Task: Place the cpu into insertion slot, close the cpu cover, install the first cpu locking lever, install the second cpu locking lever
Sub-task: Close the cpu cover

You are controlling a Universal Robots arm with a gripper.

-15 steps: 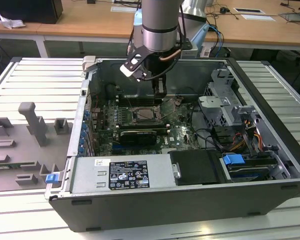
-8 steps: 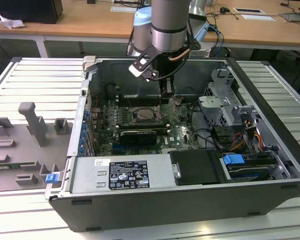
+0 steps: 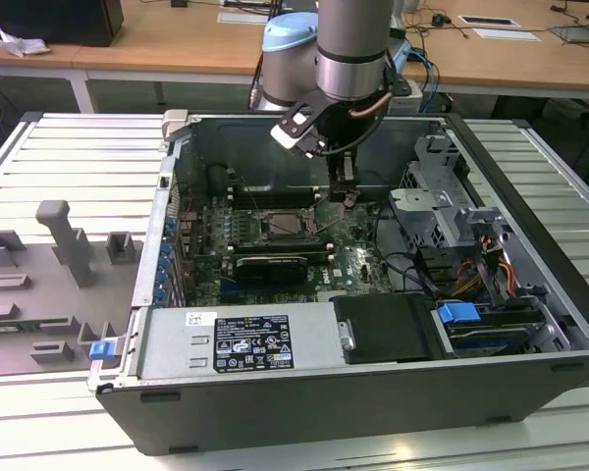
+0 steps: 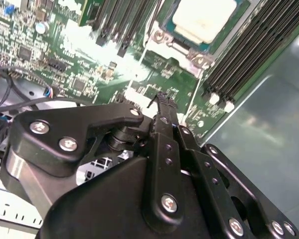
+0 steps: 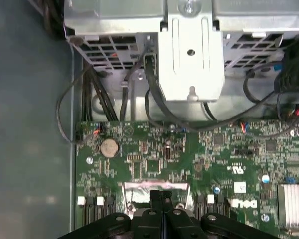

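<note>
A white ribbed bench [image 3: 74, 162] carries an open dark grey computer case [image 3: 373, 417] lying on its side. Grey moulded fixtures [image 3: 69, 245] stand near the bench's edge at the exterior view's left, and wooden desks [image 3: 177, 39] with papers run across the room behind. A power supply along the case's near wall bears a black-and-white printed label [image 3: 250, 343], with a smaller white sticker beside it and a blue tab [image 3: 101, 348] at the case's corner. In the first wrist view the green motherboard [image 5: 139, 149] shows a coin cell [image 5: 109, 147], white printing and a small white label [image 5: 239, 188], below a silver drive cage [image 5: 189, 50]. The gripper [image 3: 347, 199] hangs inside the case over the motherboard, fingers pressed together on nothing, close beside the insertion slot [image 3: 287, 225] on the exterior view's right. The cpu [image 4: 204, 19] lies flat in that slot, between rows of black memory slots [image 4: 249, 45].
</note>
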